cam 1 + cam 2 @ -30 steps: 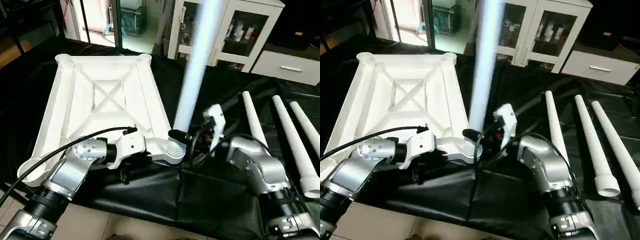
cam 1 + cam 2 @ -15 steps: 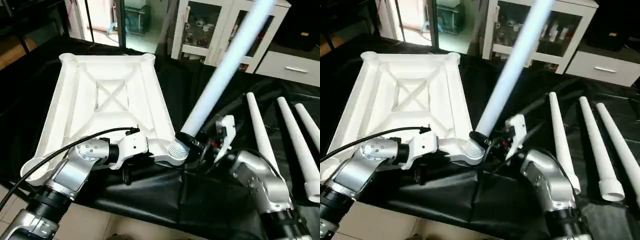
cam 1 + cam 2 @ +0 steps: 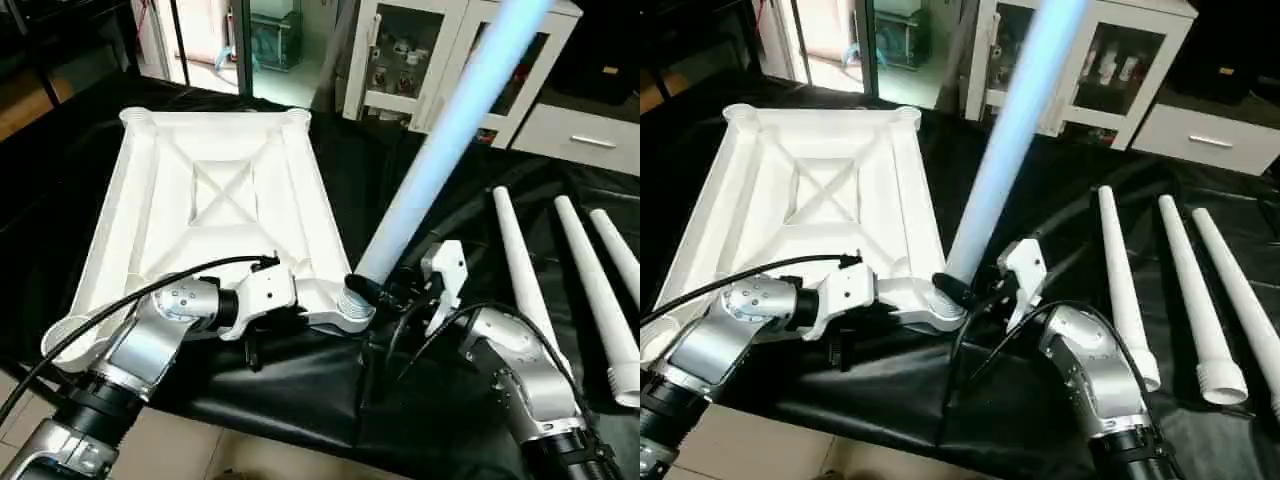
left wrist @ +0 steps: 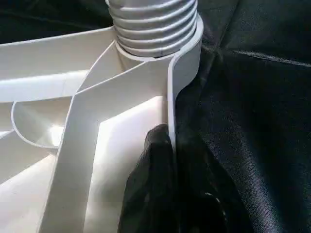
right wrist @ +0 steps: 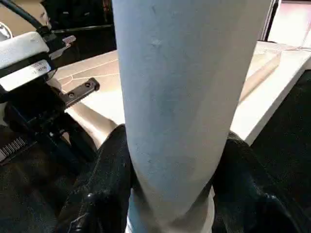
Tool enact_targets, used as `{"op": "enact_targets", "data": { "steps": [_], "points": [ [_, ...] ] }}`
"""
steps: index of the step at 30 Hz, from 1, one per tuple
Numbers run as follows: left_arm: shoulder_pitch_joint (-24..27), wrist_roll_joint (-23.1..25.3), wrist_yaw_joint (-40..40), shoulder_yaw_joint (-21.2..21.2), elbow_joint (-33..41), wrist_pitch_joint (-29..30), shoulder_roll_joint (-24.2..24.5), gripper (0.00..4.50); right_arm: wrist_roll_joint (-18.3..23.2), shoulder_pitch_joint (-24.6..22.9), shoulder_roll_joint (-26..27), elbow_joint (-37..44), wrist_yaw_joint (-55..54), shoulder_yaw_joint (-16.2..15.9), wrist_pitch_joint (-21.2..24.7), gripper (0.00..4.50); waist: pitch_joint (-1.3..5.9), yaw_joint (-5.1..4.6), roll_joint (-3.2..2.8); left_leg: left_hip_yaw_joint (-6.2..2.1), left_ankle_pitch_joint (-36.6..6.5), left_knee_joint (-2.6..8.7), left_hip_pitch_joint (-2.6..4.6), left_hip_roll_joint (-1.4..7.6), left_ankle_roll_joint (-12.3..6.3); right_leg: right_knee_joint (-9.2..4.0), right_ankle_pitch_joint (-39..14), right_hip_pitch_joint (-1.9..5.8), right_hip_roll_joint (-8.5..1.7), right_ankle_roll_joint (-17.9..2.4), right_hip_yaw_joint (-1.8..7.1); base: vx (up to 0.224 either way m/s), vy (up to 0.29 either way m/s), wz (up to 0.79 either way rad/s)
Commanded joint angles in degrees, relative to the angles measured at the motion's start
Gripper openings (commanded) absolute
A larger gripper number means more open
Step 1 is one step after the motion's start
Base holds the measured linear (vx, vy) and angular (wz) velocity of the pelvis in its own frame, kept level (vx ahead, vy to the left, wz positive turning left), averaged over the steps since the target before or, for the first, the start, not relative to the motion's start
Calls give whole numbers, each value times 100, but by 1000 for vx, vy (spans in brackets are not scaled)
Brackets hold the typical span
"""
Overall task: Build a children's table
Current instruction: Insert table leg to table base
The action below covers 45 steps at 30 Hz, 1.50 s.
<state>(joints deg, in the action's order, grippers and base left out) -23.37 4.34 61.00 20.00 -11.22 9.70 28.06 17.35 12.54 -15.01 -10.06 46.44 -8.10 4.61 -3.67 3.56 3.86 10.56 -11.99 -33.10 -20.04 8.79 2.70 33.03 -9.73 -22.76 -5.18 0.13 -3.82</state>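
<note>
The children's table top (image 3: 210,200) lies upside down on the black sheet, X-ribs up. My left gripper (image 3: 262,325) is shut on its near rim (image 4: 171,97), beside the ribbed near-right corner socket (image 3: 350,300); one black finger (image 4: 150,165) presses the rim's inner face. My right gripper (image 3: 372,292) is shut on the thick end of a white leg (image 3: 440,140), black fingers (image 5: 104,187) on both sides of the tube (image 5: 180,97). The leg's end meets that socket, and the leg leans up toward the far right.
Three more white legs (image 3: 517,255) (image 3: 592,290) (image 3: 622,250) lie side by side on the black-sheeted work table (image 3: 300,400) at the right. White glass-door cabinets (image 3: 395,50) stand behind. The table's front edge and the floor run below my forearms.
The leg in my right gripper has swung from nearly upright to leaning far right, its end now at the corner socket. My right hand has turned a little. The left gripper keeps its hold.
</note>
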Motion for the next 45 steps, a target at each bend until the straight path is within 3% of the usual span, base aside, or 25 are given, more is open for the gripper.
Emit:
{"op": "enact_targets", "data": {
  "steps": [1,4,6,12,35,40,45],
  "points": [
    [163,1,12,180,-155,16,-73,1,-617,-250,-250,-630,-143,-324,246,189,122,-38,-4,-282,-2426,594,28,493,80,-549,-3491,26,-474,-515,337,0,0,0],
    [163,2,-16,166,-160,27,-82,1,-622,-223,-225,-738,-271,-330,297,189,96,-52,2,-301,-2658,586,53,481,94,-608,-3968,-11,-499,-386,342,0,0,0],
    [162,-9,-33,151,-160,31,-96,1,-476,-218,-143,-814,-341,-159,397,189,92,-64,11,-328,-2802,596,60,483,119,-629,-4171,-23,-501,-305,329,0,0,0],
    [160,-12,-39,144,-166,32,-105,1,-176,-265,-42,-921,-387,115,552,189,96,-82,-9,-335,-2975,614,67,490,152,-619,-3976,-38,-490,-354,339,0,0,0],
    [183,-168,-66,15,-102,177,-253,0,-308,-317,108,-1020,-651,150,87,188,92,-107,-31,-367,-3262,646,62,497,204,-667,-4192,-57,-507,-299,330,0,0,0],
    [71,-368,-167,-150,-40,542,-465,0,-512,-132,221,-1347,-1245,318,-89,188,90,-180,-34,-393,-3277,671,32,493,245,-659,-4092,-21,-504,-326,300,0,0,0],
    [-231,-335,-660,-331,-260,887,-877,0,-614,68,446,-1596,-1851,453,-143,188,56,-226,-34,-392,-3378,653,66,473,221,-720,-4334,-60,-508,-277,283,0,0,0]
  ]
}}
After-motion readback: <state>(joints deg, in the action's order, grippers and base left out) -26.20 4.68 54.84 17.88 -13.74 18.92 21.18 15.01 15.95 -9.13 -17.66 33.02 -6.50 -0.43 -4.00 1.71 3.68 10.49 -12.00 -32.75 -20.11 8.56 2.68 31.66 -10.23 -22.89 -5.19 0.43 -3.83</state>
